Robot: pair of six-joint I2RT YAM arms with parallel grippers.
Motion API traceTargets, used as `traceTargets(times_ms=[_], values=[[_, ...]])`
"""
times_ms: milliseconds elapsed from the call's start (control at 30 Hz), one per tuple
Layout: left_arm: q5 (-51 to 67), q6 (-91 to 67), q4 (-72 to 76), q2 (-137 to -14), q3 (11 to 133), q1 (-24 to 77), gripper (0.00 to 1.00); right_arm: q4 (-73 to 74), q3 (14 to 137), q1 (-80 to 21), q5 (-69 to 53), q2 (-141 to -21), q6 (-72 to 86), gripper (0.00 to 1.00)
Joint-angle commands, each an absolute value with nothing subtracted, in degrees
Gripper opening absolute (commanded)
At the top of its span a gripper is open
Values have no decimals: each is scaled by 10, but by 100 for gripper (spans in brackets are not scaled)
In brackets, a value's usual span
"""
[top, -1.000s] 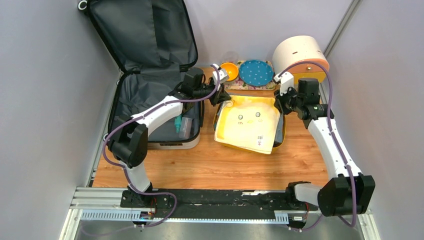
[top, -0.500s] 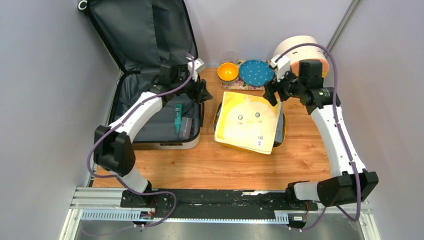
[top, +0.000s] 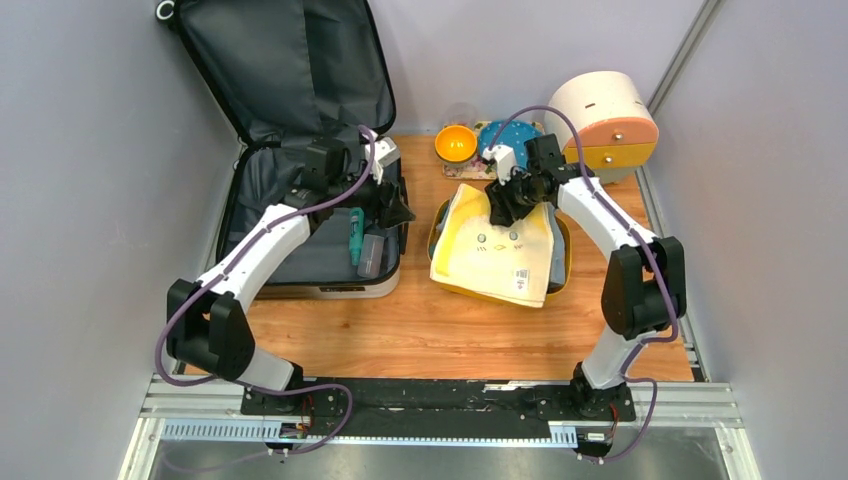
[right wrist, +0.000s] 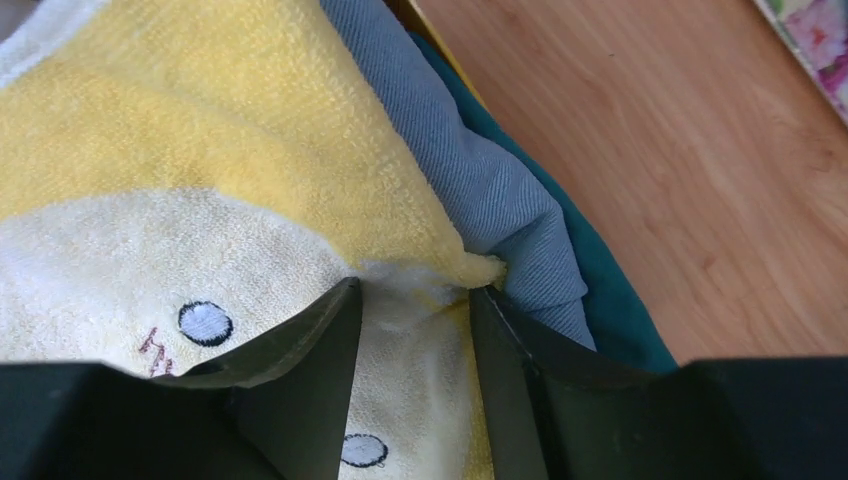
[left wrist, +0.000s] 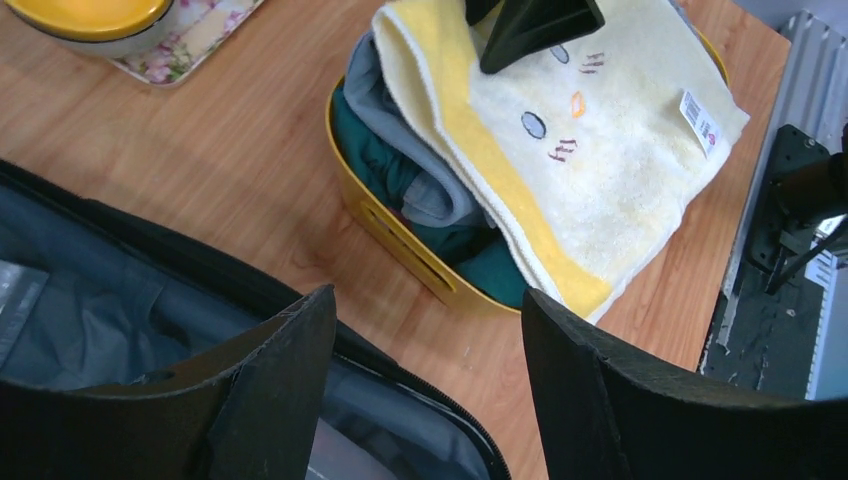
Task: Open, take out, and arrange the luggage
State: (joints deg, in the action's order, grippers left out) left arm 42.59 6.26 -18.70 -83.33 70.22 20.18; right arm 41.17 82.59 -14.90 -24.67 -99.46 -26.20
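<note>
**Right gripper part open at the towel atop the yellow bin, luggage open alongside**

Just left of the yellow bin (left wrist: 385, 225), on the wooden table (top: 420, 320): the luggage (top: 280, 110), unzipped and spread open. Base flat on the table, lid tipped up behind it, dark grey lining showing. In the base, along the side nearest the bin: a teal pen-shaped item (top: 355, 232) and a small grey box (top: 371, 256), side by side.

Above the luggage rim that faces the bin: the left gripper (left wrist: 428, 295), fingers wide apart, nothing between them.

Draped over the top of the bin: a yellow towel (top: 500, 250) with a cartoon face, white tag at its near corner. Beneath the towel, inside the bin: a grey cloth (right wrist: 500, 200) and a teal cloth (right wrist: 610, 310), folded edges peeking out on the side toward the luggage.

At the far edge of the bin: the right gripper (right wrist: 415, 290), pointed down, fingers partway open around a puckered ridge of the towel, not yet closed on it.

Behind the bin: a floral tray (left wrist: 200, 40) bearing an orange bowl (top: 456, 143) and a blue dotted plate (top: 515, 135), the plate partly hidden by the right arm. Behind the bin and off to its right: a round cream-and-orange drawer box (top: 605, 120).
</note>
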Motion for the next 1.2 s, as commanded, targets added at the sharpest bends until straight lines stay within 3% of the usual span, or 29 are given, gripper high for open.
traceTargets(times_ms=[0,233,400,733,933,1033,1167], values=[[457,81,-169,-867,733,235,74,417,795,-146,-277,-982,-253,52],[426,68,-84,-968,819,295,68,492,870,-110,-312,-863,-226,56],[412,54,-54,-1055,888,318,64,503,790,-80,-266,-807,-260,53],[354,99,-116,-1115,856,322,57,435,663,-50,-183,-874,-294,50],[340,98,-182,-1154,849,328,53,442,631,-15,-177,-896,-359,55],[343,84,-182,-1151,860,329,56,467,647,-15,-204,-883,-363,61],[393,67,-216,-1118,923,320,71,536,756,-20,-272,-858,-358,68]])
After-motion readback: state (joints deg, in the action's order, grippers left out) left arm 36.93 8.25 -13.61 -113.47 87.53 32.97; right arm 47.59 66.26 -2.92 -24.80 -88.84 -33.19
